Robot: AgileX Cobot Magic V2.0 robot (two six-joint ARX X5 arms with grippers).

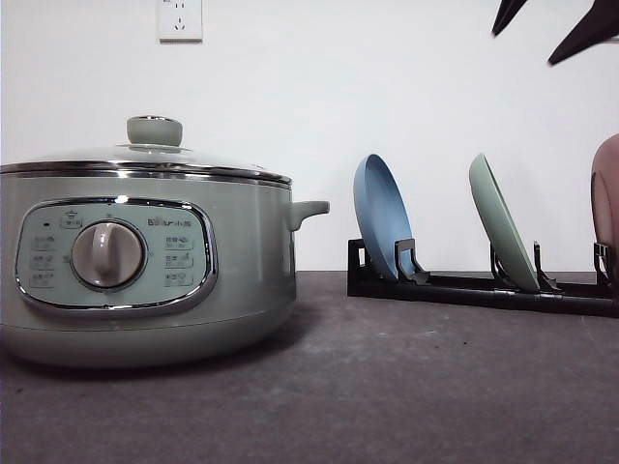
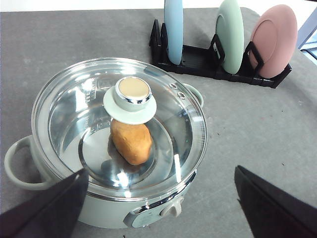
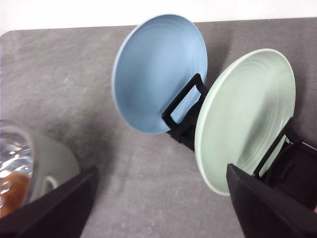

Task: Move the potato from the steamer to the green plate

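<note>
The glass lid sits shut on the steamer, so it blocks your way to the potato inside. The green plate stands on edge in the black rack, with the blue plate just beside it and the pink plate on its other side. Between steamer and rack you have open bench.

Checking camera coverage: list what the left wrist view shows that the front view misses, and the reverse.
Left wrist view alone: the potato lying inside the steamer under the glass lid, and the left end effector, open. Front view alone: a wall socket and the right end effector's fingertips. Both: the steamer, its control panel with the dial, its lid knob, and the upright blue plate, green plate and pink plate in the black rack.
</note>
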